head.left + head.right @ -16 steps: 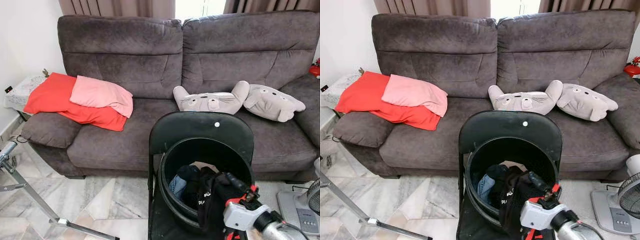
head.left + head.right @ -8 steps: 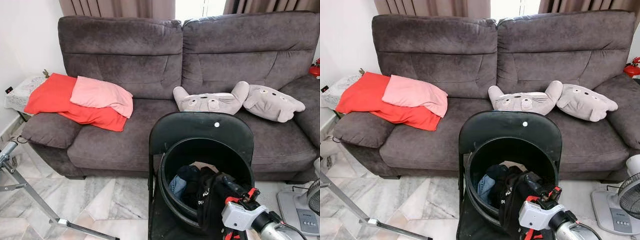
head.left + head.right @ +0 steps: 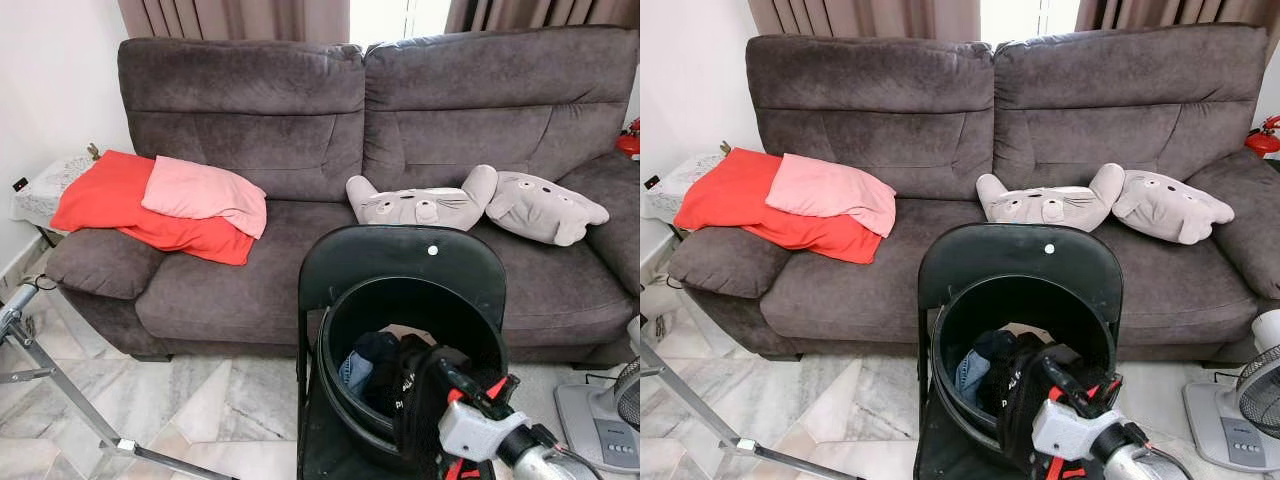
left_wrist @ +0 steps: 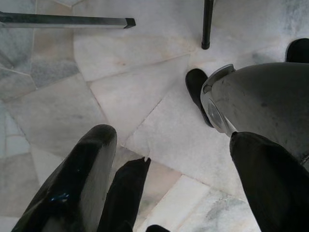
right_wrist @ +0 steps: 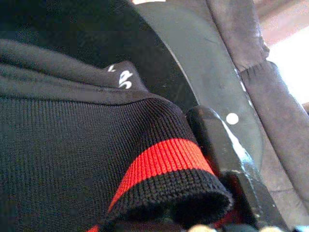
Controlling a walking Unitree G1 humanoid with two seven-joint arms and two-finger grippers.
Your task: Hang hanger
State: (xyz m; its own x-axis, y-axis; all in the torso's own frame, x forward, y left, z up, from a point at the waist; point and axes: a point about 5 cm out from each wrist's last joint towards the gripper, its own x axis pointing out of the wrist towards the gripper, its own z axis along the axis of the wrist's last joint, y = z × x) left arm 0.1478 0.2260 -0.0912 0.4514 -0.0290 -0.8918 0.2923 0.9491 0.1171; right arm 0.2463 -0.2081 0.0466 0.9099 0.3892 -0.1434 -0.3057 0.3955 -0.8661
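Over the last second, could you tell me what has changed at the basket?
The right gripper, shut on the black garment with its red-striped cuff, has drawn back slightly toward the robot, staying at the black basket. The left gripper hangs over the floor. Sofa and cushions are unchanged.

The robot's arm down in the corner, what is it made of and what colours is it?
The right arm is a silver tube ending in a white wrist block with red fittings. Its right gripper has two long black fingers. In the left wrist view, the left gripper has glossy black fingers too.
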